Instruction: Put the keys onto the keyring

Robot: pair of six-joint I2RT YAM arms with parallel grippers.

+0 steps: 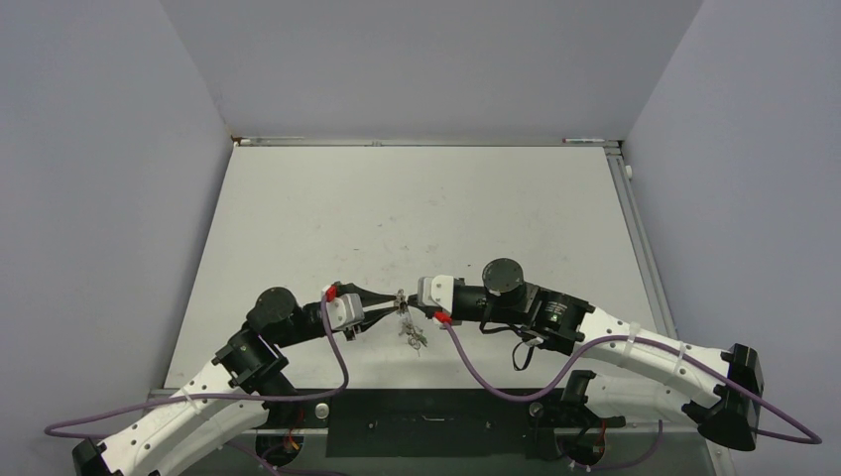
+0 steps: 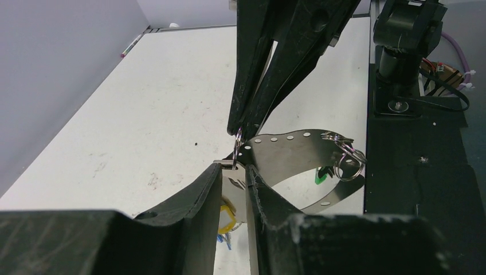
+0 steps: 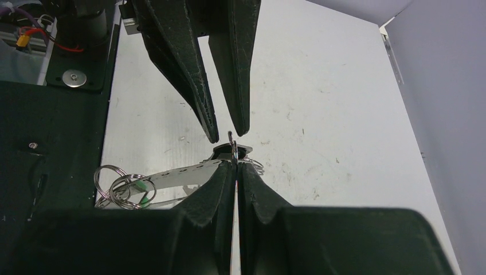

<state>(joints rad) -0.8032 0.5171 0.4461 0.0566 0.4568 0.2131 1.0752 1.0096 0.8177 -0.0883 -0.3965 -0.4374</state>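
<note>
left gripper (image 3: 228,135): fingers slightly apart, tips flanking top of ring (image 2: 237,143), no grasp | keyring (image 2: 286,150): held up between both grippers, above table (image 1: 417,218); keys (image 1: 414,334) dangle below it, green and yellow heads visible | right gripper (image 2: 243,130): fingers clenched on ring

A flat white worktop (image 1: 417,208), scuffed and speckled with small dark marks, is boxed in by plain pale lavender-grey walls (image 1: 99,198) on its left, right and far sides. A thin metal rail (image 1: 426,142) edges the far side. The light is soft and even.
</note>
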